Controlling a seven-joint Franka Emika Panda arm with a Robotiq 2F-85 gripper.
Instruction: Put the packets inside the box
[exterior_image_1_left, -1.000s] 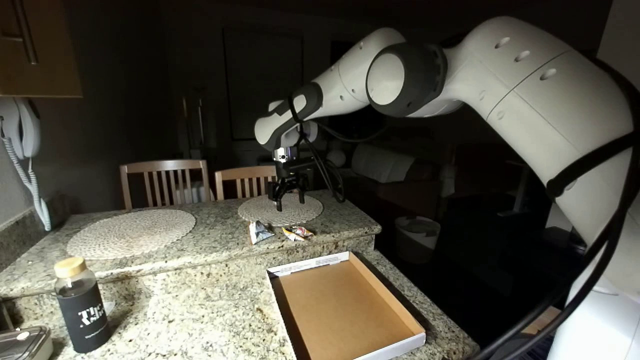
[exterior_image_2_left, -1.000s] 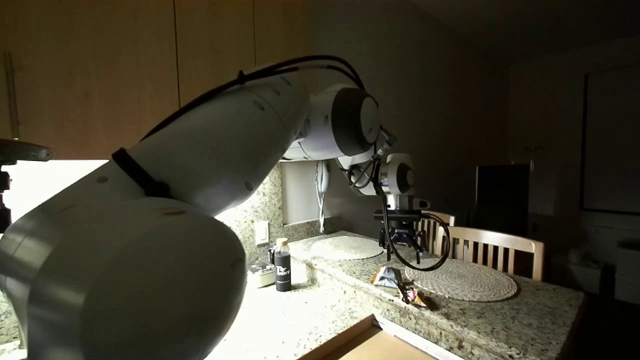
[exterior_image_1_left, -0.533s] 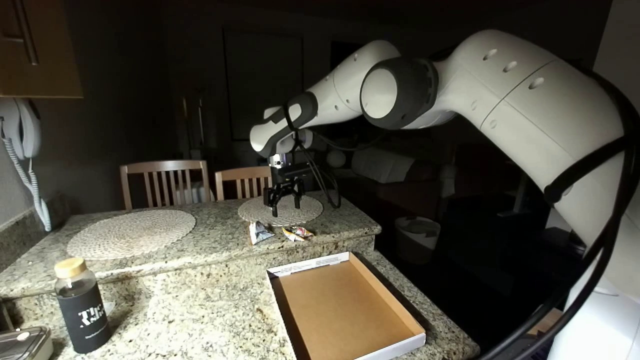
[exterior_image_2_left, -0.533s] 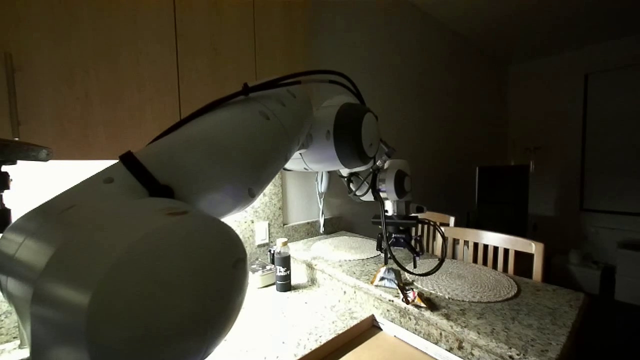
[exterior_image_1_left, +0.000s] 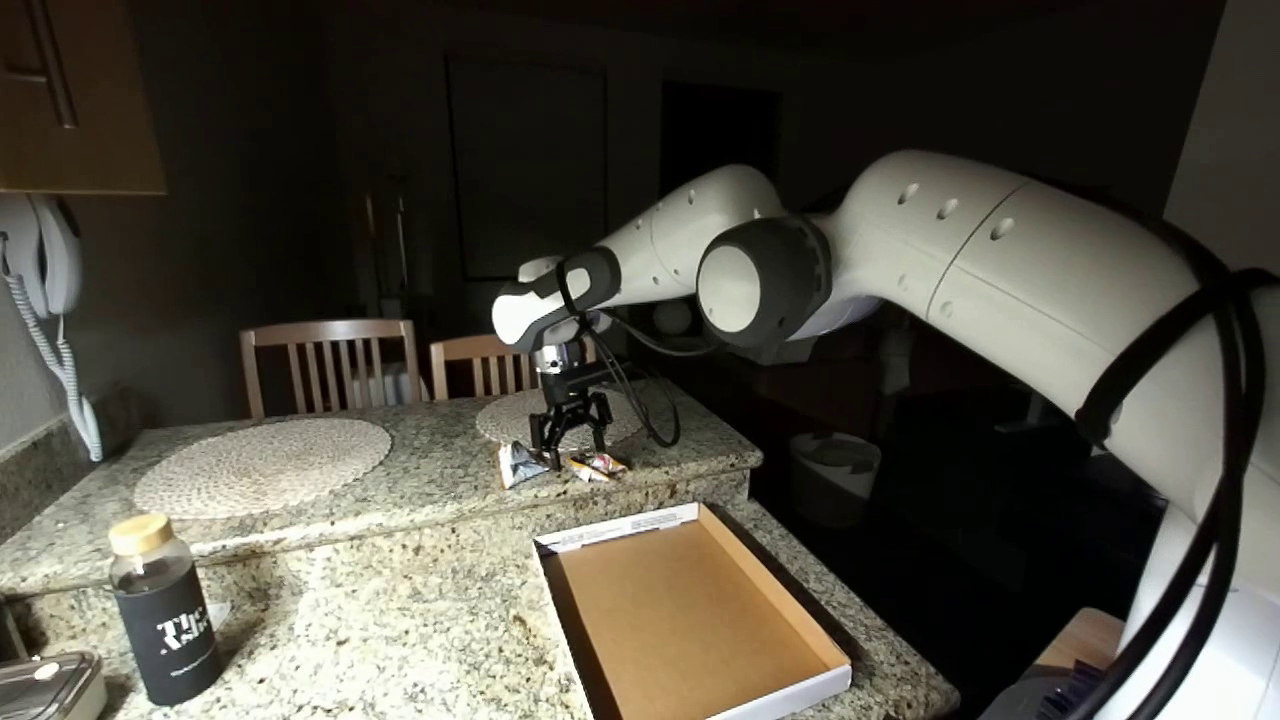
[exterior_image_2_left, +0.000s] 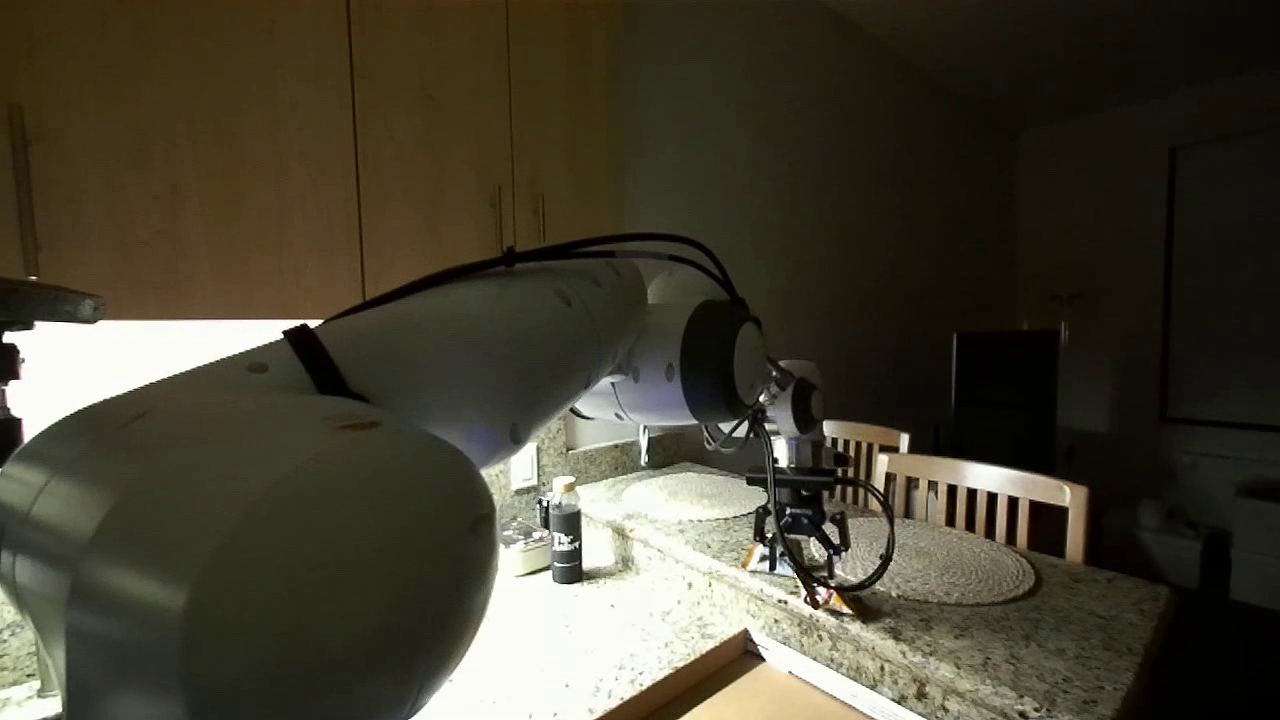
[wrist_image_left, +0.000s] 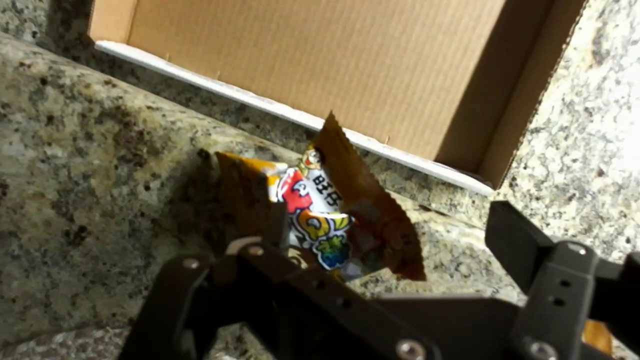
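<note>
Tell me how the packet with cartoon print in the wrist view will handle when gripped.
The packet will probably crumple under pressure, since it looks thinly wrapped and creased. Glints suggest a slick surface that may slip. Its pointed corners make rolling unlikely.

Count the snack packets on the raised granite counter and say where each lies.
2. In an exterior view, the silvery packet lies left, the red-and-orange packet right, both near the counter edge facing the cardboard box. The gripper could hide more.

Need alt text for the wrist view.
Open black two-fingered tool partly hides a crumpled orange plastic-looking packet with cartoon print on a speckled stone counter. At the top, part of a shallow brown cardboard box, its near edge white.
</note>
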